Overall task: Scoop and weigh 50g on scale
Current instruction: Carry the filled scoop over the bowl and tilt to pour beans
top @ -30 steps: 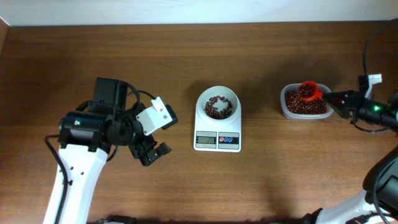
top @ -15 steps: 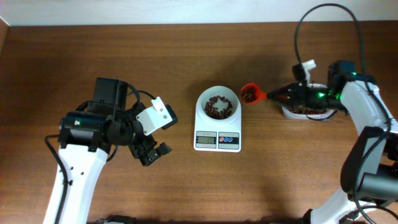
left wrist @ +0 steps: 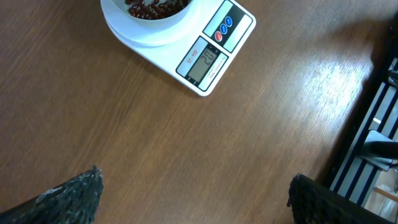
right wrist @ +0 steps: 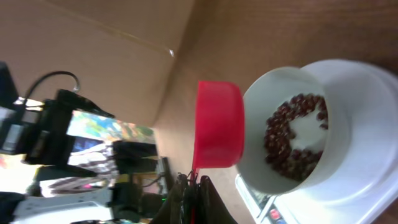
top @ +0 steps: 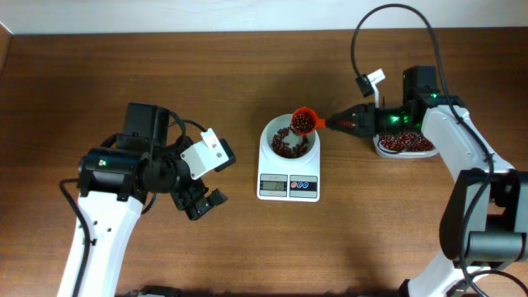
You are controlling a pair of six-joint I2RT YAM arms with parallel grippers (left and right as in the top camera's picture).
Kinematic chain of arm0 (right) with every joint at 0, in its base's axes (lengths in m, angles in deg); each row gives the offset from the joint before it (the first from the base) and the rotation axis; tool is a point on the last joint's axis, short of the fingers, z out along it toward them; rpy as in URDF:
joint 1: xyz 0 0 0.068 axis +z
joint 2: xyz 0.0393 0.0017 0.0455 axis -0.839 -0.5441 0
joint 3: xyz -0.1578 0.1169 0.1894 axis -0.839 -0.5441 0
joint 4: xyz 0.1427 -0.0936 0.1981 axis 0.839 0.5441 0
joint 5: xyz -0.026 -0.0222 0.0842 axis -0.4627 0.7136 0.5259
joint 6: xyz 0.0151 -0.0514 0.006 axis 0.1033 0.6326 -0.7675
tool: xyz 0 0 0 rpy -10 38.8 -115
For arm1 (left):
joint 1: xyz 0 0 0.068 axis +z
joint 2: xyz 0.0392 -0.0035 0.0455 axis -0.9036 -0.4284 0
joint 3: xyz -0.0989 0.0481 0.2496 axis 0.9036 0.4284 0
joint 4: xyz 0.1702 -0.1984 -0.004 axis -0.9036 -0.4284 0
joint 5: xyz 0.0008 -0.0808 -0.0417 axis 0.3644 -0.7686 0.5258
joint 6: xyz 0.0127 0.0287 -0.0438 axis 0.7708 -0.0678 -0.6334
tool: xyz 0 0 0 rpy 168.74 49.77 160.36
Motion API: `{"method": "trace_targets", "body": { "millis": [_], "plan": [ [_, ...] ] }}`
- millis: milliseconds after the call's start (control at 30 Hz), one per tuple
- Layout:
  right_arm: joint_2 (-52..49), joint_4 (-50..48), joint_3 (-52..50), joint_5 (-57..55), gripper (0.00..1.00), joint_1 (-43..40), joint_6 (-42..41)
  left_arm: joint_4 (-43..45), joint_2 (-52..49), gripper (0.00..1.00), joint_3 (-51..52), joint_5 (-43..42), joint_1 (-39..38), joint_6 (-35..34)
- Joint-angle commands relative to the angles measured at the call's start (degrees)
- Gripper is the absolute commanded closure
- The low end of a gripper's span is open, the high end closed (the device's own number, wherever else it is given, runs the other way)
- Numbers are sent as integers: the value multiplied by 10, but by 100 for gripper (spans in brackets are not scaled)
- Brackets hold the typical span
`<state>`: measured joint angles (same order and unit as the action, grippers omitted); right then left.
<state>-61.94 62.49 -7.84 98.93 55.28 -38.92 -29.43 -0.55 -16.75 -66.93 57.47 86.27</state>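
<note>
**Scale.** 1 white plastic scale (top: 288, 175) sits at the middle of the brown wood-grain table (top: 247, 74). Its body is a smooth rounded rectangle with 1 grey display (left wrist: 203, 60) and small round buttons beside it. 1 round, smooth white bowl (top: 269, 135) stands on its platform.

**Beans.** The beans (top: 285, 145) are small, glossy, dark red-brown grains, too many to count. They lie in 3 places:
- a loose ring-shaped layer in the bowl on the scale;
- a heap in 1 round red plastic scoop (top: 304, 121);
- a fill in 1 clear plastic tub (top: 406, 147), to the scale's right and apart from it.

**Right gripper.** The right gripper (top: 337, 123) is clamped on the scoop's thin handle. The scoop cup is over the bowl's rim on the tub side, its mouth upward in the overhead view.

**Left gripper.** The left gripper (top: 205, 205) hangs over bare table to the left of the scale, touching nothing. Its 2 dark, rough-textured fingers (left wrist: 73, 193) are spread wide.
</note>
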Motion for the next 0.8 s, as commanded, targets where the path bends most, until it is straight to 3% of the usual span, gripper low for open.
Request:
{"method": "trace_targets", "body": {
  "millis": [0, 133, 300, 367, 500, 567, 600, 633, 667, 733, 767],
  "plan": [
    [-3, -7, 1, -35, 96, 21, 72, 1, 5, 1, 2, -4, 0, 7],
    [-3, -7, 1, -36, 96, 25, 183, 1, 5, 1, 2, -4, 0, 7],
    [0, -19, 1, -89, 96, 26, 169, 1, 5, 1, 2, -4, 0, 7],
    [4, -6, 1, -37, 96, 26, 221, 1, 5, 1, 2, -4, 0, 7],
    [5, -36, 1, -87, 96, 25, 165, 1, 5, 1, 2, -4, 0, 7],
    [6, -33, 1, -69, 96, 26, 184, 1, 5, 1, 2, -4, 0, 7],
    [6, -48, 1, -130, 96, 26, 112, 1, 5, 1, 2, -4, 0, 7],
    [7, -43, 1, -123, 96, 26, 115, 1, 5, 1, 2, -4, 0, 7],
    [7, -38, 1, -63, 96, 26, 171, 1, 5, 1, 2, -4, 0, 7],
    [7, -56, 1, -135, 96, 25, 82, 1, 5, 1, 2, -4, 0, 7],
    [7, -47, 1, -74, 96, 26, 138, 1, 5, 1, 2, -4, 0, 7]
  ]
}}
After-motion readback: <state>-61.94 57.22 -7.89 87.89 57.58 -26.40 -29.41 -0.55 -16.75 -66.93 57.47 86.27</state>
